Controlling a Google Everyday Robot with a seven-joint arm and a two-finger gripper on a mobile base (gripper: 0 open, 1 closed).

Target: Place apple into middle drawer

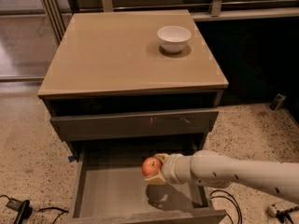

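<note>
The small red-orange apple [151, 166] is held in my gripper [155, 170], which comes in from the right on a white arm [233, 171]. The gripper is shut on the apple and holds it above the floor of the open middle drawer [107, 190], near the drawer's middle. The apple's shadow falls on the grey drawer floor just below it. The drawer is pulled out wide below the grey drawer front with pale scratch marks [135, 122].
A white bowl [174, 38] stands on the tan cabinet top [117, 55] at the back right. Cables lie on the speckled floor at the lower left [18, 208] and lower right [224, 204]. A dark wall runs on the right.
</note>
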